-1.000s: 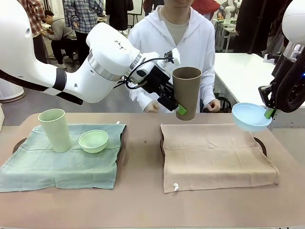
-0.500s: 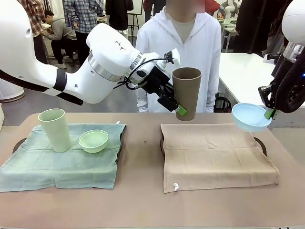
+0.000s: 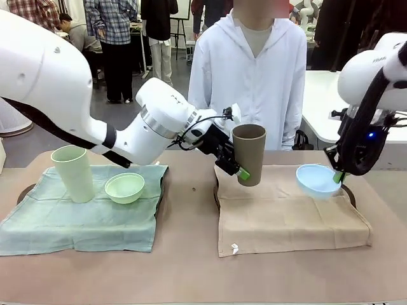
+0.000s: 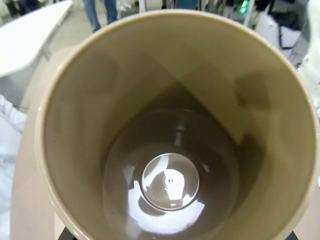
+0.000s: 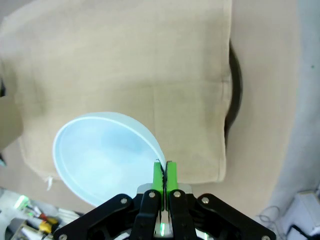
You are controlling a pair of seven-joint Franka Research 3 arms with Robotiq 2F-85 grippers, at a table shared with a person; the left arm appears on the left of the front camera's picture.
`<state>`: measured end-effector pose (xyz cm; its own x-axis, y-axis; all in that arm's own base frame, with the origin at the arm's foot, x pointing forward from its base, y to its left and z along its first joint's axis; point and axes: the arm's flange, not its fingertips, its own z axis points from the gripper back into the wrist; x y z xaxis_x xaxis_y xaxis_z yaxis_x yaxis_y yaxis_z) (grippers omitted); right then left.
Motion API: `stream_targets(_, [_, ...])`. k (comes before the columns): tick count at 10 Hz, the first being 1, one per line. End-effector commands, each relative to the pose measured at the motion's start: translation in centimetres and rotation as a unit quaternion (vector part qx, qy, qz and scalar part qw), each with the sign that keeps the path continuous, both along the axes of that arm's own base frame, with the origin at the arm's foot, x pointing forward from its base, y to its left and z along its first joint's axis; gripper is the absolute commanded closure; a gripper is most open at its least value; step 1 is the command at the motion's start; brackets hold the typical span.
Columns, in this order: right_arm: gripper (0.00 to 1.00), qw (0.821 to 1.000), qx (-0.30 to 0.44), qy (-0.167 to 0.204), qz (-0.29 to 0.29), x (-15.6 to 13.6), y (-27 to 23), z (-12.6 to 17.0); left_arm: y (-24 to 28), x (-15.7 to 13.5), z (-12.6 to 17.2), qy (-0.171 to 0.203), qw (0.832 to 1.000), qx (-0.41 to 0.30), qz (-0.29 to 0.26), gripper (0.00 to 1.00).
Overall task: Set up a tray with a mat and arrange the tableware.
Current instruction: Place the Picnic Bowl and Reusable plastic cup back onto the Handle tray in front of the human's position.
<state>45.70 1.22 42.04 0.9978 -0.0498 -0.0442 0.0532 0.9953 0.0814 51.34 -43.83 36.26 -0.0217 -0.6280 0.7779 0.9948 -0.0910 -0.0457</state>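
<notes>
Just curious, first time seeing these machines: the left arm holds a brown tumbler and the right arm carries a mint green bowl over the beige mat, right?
Nearly. The bowl pinched by the right gripper is light blue, not mint green, as the front and right wrist views show. The left gripper does hold the brown tumbler, and the bowl is over the beige mat.

The brown cup (image 4: 170, 130) hides the left pincer's fingertips up close; beige mat (image 3: 286, 210) covers most of its tray (image 3: 347, 190).

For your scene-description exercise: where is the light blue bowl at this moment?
In the front view the light blue bowl is at the right, pinched by its rim in the right gripper, above the far right part of the beige mat.
</notes>
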Motion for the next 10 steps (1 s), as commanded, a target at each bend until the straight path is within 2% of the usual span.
stream_targets(1, [0.97, 1.0, -0.001, -0.015, 0.01, 0.7, 0.3, -1.1, -1.1, 0.4, -0.5, -0.019, 0.999, -0.028, 0.0, 0.21])
stream_targets(4, [0.97, 1.0, 0.004, -0.024, 0.01, 2.0, 0.7, -3.3, -1.9, 1.3, -2.5, -0.021, 1.0, -0.014, -0.002, 0.21])
stream_targets(10, [0.97, 1.0, 0.002, -0.001, 0.019, 3.0, 1.8, -5.3, -3.2, 0.9, -4.3, -0.015, 0.999, 0.022, -0.021, 0.21])
